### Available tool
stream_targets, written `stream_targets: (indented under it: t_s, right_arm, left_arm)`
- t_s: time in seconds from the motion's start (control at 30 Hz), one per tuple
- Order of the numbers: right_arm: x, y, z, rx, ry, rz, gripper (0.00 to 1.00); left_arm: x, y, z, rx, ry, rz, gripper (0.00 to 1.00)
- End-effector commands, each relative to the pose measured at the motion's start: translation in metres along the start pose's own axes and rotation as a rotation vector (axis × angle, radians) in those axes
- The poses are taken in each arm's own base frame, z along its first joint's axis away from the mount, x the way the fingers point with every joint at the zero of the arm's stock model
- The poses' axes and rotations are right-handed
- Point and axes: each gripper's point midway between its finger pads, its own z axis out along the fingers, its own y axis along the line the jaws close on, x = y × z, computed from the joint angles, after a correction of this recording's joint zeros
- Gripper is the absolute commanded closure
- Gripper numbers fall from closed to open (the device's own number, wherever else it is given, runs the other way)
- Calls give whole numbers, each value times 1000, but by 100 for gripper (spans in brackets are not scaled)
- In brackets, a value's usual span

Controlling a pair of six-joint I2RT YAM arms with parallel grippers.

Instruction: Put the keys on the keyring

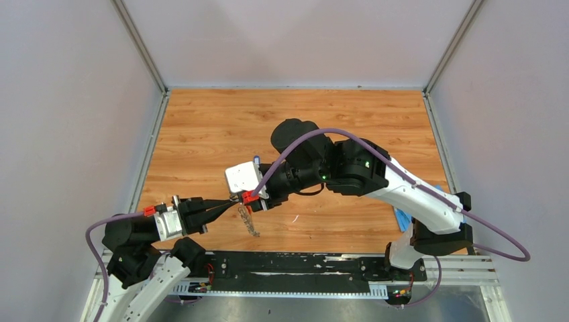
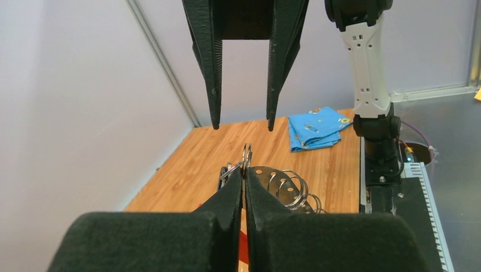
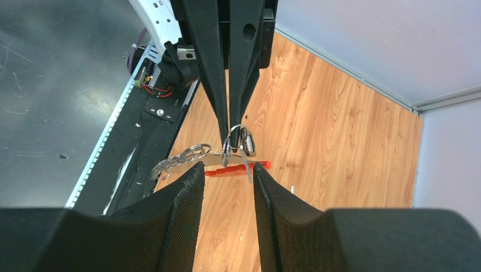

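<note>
Two tools meet tip to tip above the near part of the counter.

Left tool: the fingers are pressed together and clamped on one small wire loop of the keyring. The loop stands upright just past the tips. The fan of grey metal loops and the red strip hang free below, clear of the wood. Held this way, the loop is offered to the other arm, presumably so that a key can be worked onto it.

Right tool: the fingers are apart and empty. They are aimed at the pinched loop, which lies just beyond the gap between them, untouched.

A small silver-and-dark piece hangs at the pinched loop, touching it. It is probably one of the keys. Whether it is threaded on or merely rests against the wire cannot be told. The second key cannot be picked out with certainty in any view.

Containers: none in view, and nothing is held inside anything.

A folded blue cloth lies on the counter near the right arm's base, well apart from the work.
</note>
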Motion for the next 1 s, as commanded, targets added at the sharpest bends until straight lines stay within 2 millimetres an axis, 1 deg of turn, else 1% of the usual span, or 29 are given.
stream_targets:
  t_s: [0.0,0.17,0.4,0.6,0.87,0.9,0.97]
  right_arm:
    - [-1,-8,5,45,8,-11,61]
    - [1,-7,10,44,12,-17,65]
    - [7,1,16,7,17,-10,67]
    - [6,0,17,10,15,-12,73]
    - [7,-1,21,16,9,-12,78]
    - [8,-1,21,16,9,-11,79]
    - [7,-1,22,15,7,-11,85]
  left_arm:
    - [-5,3,1,-16,-24,2,100]
    - [-4,5,2,-22,-21,0,100]
    - [-5,6,2,-27,-22,0,100]
    - [-5,6,3,-23,-22,2,100]
    - [-3,6,3,-18,-16,5,100]
    - [-2,6,4,-16,-14,6,100]
    - [-2,6,4,-16,-12,7,100]
